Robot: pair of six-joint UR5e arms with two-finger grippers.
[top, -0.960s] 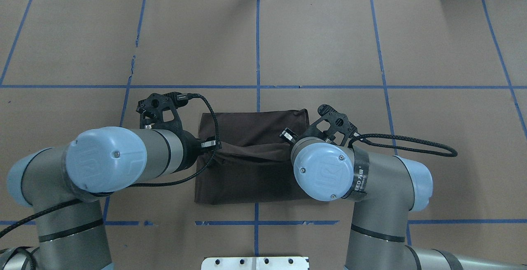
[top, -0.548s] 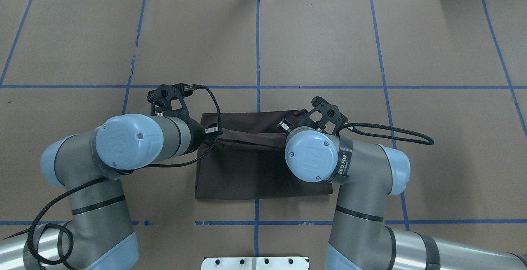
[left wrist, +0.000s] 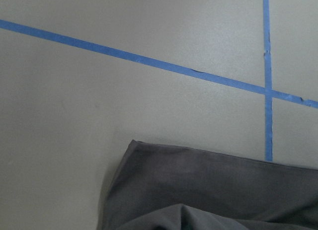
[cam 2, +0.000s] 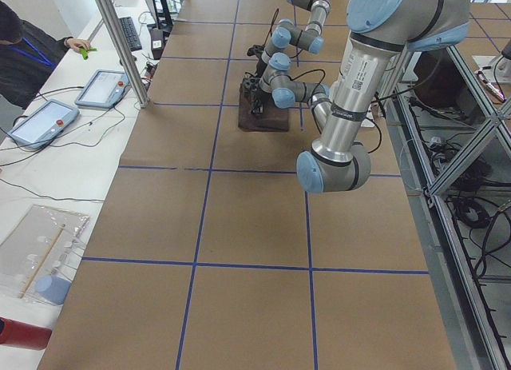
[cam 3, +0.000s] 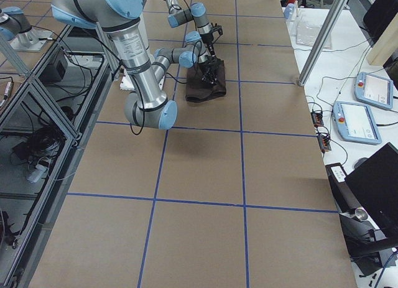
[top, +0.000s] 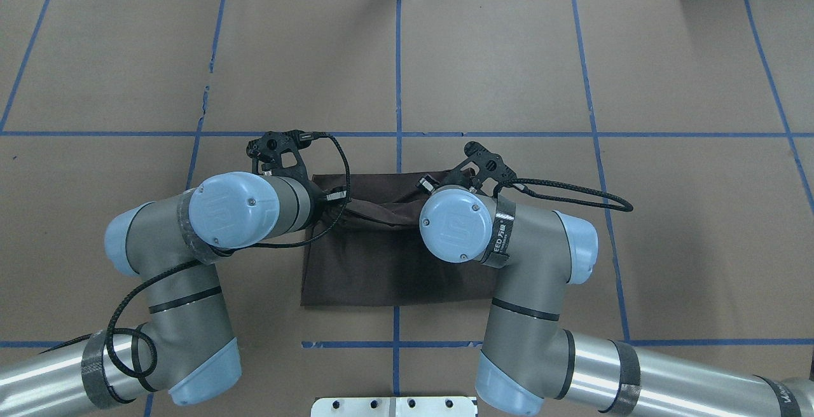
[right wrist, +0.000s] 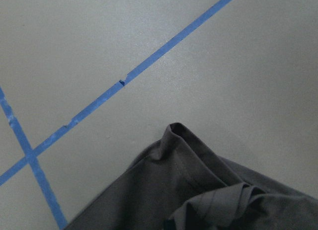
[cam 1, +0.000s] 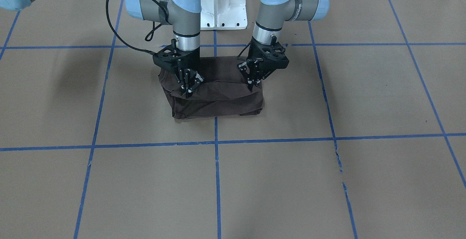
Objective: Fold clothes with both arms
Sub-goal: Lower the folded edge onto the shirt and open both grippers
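T-shirt (cam 1: 218, 102): dark brown, folded to a rectangle on the counter (cam 1: 291, 180), upper layer raised. Left hand (cam 1: 253, 83) and right hand (cam 1: 188, 89) each pinch its raised edge.

My left arm (cam 2: 351, 82), near and large, is bending at the elbow and reaching toward the dark shirt (cam 2: 267, 122) lying on the brown table (cam 2: 239, 226). My right arm (cam 2: 297, 38), far and small, is reaching down there too. A person (cam 2: 28, 54) is showing at the top-left corner, near two tablets (cam 2: 44, 121).
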